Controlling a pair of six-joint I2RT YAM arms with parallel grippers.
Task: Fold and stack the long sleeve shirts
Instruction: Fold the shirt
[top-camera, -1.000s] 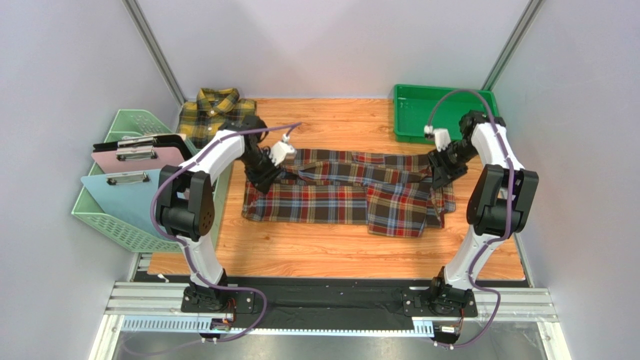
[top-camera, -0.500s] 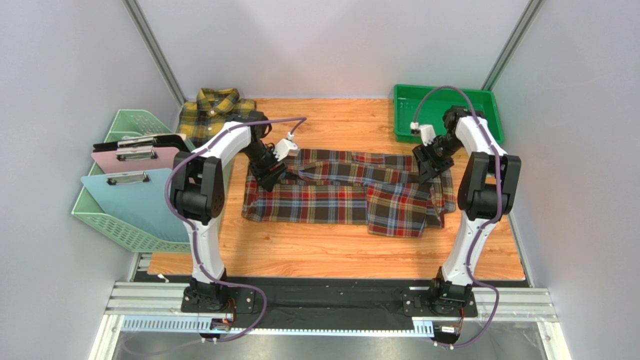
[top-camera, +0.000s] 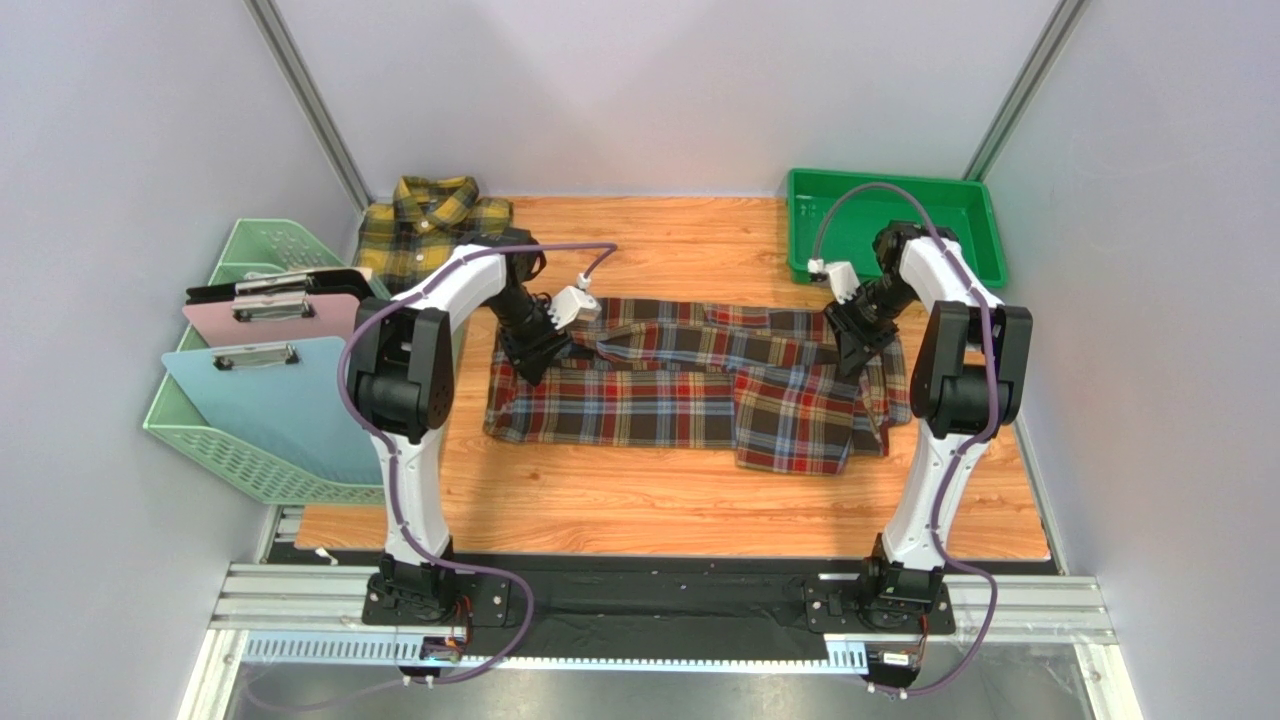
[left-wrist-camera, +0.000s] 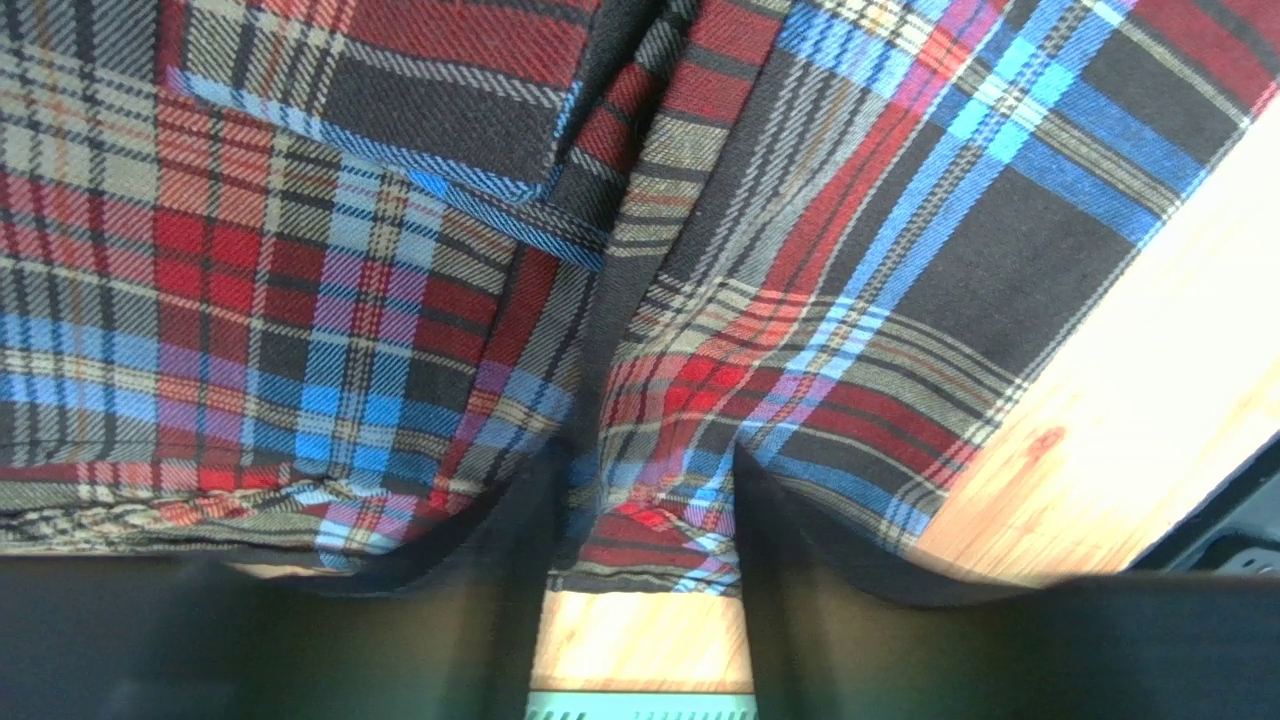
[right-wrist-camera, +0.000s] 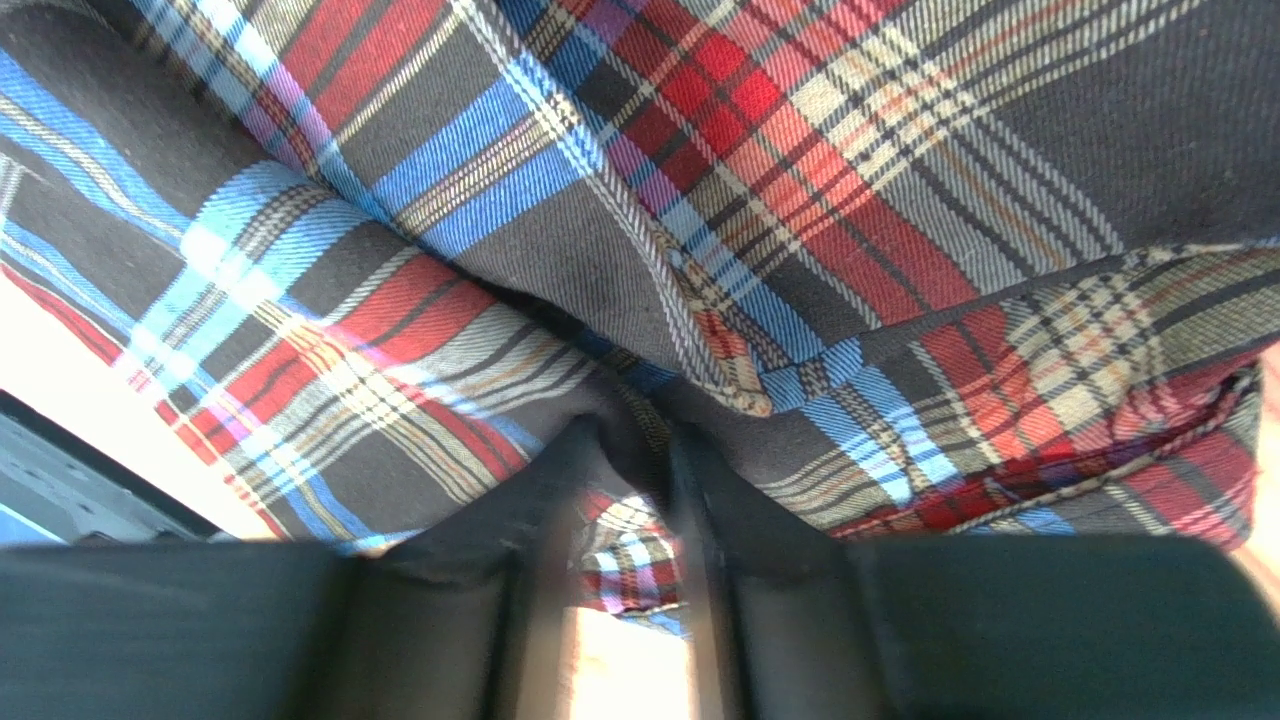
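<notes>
You had the red plaid shirt (top-camera: 676, 393) spread lengthwise across the middle of the table (top-camera: 676, 518), with the yellow plaid shirt (top-camera: 428, 218) lying at the far left corner. Your left gripper (left-wrist-camera: 649, 465) sat at its left end, jaws apart and straddling the hem. Your right gripper (right-wrist-camera: 628, 450) pinched a fold at the right end.

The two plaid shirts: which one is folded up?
The yellow-and-dark check shirt in the far left corner; the red-and-blue shirt lies spread out between both arms.
</notes>
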